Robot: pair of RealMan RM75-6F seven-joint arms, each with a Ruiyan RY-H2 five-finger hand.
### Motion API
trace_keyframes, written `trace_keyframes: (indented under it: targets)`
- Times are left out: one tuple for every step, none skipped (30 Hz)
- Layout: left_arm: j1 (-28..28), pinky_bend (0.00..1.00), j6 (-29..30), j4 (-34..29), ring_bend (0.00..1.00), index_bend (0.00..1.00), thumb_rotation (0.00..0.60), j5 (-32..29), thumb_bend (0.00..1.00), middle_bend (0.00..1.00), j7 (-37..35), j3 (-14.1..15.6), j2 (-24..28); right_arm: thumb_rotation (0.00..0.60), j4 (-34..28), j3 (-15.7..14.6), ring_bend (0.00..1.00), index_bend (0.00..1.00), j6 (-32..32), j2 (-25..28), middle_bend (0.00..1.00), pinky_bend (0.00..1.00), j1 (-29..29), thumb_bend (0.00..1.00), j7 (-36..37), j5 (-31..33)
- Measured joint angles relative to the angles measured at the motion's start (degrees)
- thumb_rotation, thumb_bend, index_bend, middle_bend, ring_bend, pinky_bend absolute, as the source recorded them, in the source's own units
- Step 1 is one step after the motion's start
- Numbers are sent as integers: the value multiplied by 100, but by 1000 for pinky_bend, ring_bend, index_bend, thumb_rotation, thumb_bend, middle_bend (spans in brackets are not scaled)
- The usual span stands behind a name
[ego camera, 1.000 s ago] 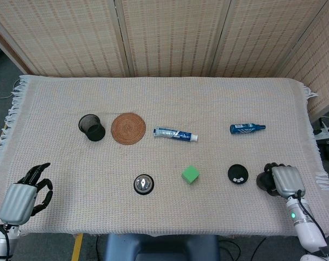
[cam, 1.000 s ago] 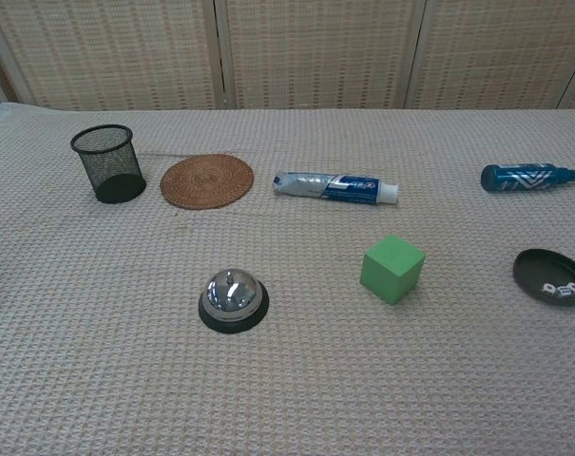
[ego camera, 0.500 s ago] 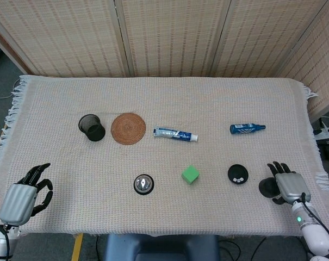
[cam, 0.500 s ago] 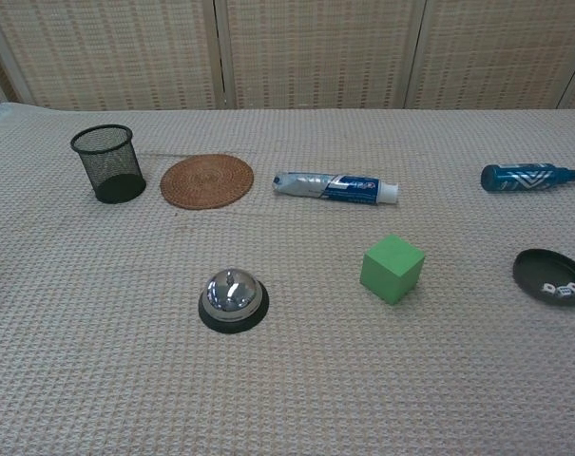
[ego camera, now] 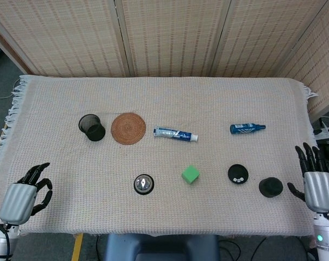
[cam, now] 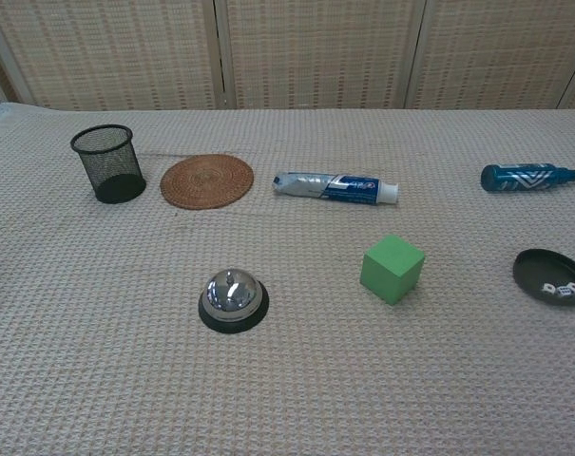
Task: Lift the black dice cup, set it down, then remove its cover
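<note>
Two black pieces of the dice cup lay apart near the right front of the cloth-covered table [ego camera: 208,98]. The shallow round base [ego camera: 237,174] sat to the right of the green cube [ego camera: 190,174], and small white dice [cam: 560,290] rested inside it. The cover [ego camera: 271,187] stood by itself on the cloth, just to the right of the base and a little nearer the front edge, not touching it; it showed as a plain dark round shape, and only the head view caught it.

The right hand [ego camera: 315,182] was at the table's right edge, beside the cover but clear of it, its back toward the camera and its fingers [ego camera: 310,157] spread and pointing away from the robot, holding nothing. The left hand [ego camera: 23,194] hovered at the front left corner, well apart from every object, fingers loosely curled yet separated, with nothing in them. Neither hand appeared in the chest view.

A black mesh pen holder [ego camera: 92,126] stood upright on the left side, and nothing could be seen in it. Just beside it lay a round woven coaster [ego camera: 128,128]. A toothpaste tube [ego camera: 175,134] lay near the centre, a blue bottle [ego camera: 247,128] lay on its side farther right, and a silver call bell [ego camera: 144,184] sat toward the front, left of the cube.
</note>
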Motion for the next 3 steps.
trace_keyframes:
  targets:
    - [-4, 522, -6, 0, 166, 554, 600, -3, 421, 145, 10, -2, -3, 600, 117, 47, 0, 0, 83, -95, 0, 181, -75, 98, 23, -79]
    - [-9, 522, -15, 2, 166, 554, 600, -8, 420, 145, 25, -4, -9, 600, 167, 69, 0, 0, 108, -136, 0, 179, -112, 98, 38, -115]
    - [-13, 522, -26, 3, 166, 553, 600, -15, 420, 145, 38, -6, -14, 600, 187, 82, 0, 0, 110, -152, 0, 179, -139, 98, 55, -147]
